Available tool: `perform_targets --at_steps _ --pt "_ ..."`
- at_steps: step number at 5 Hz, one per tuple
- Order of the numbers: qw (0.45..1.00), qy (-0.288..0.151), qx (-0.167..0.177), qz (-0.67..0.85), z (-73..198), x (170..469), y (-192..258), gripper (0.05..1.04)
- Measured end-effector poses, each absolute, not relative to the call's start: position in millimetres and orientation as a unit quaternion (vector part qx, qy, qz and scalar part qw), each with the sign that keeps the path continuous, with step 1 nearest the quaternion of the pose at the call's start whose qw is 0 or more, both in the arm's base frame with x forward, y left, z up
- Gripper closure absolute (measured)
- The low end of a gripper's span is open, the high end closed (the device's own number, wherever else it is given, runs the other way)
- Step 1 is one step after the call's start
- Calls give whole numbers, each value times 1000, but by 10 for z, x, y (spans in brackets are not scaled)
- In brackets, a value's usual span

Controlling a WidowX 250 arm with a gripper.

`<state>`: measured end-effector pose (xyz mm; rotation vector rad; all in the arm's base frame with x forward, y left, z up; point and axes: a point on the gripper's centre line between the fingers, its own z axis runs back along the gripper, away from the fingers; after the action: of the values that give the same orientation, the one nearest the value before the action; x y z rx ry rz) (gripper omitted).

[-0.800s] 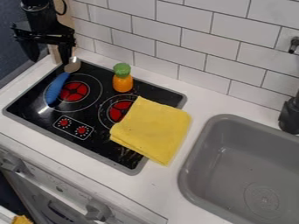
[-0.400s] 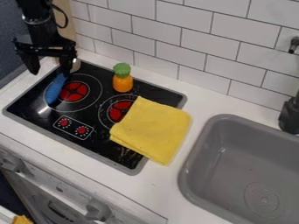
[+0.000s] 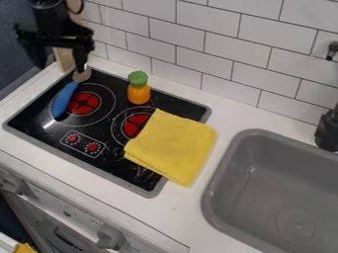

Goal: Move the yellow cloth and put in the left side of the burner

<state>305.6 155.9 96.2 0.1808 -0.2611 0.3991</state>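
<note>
The white counter spreads below the pincer and off to its right, just as in the earlier frames. The black stove top begins just below and to the right of the pincer, its two red burners in the same place as before. Well apart from the pincer, toward the lower right, the gray sink is sunk into the counter, a round drain on its floor; the sink's far wall and right side run toward the black faucet.

What differs is the black arm: after dipping a moment ago, it has come back up, so the pincer hangs higher over the upper left corner of the stove. The pincer is spread, its two fingers well apart, with nothing pinched between them.

The yellow cloth has stayed put. It lies well apart from the pincer, down and to the right, flat and folded, covering part of the right burner and reaching over the stove's rim onto the counter. The orange bottle with a green top stands upright between the pincer and the cloth, nearer the stove's back rim. The blue-handled utensil lies slanted just below the pincer, along the side of the left burner, its rounded end beside the pincer's right-hand finger in the view.
</note>
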Motion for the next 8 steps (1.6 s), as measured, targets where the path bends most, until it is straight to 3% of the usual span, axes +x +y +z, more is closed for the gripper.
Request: perform_targets --at_steps 3,4,5,8 --pt "991 -121 60 -5 763 3013 127 83" --pt "991 -123 46 -27 683 2978 0 83" --pt "993 -96 40 -61 479 2960 -119 83" --pt "995 -61 35 -72 126 2953 -40 83"
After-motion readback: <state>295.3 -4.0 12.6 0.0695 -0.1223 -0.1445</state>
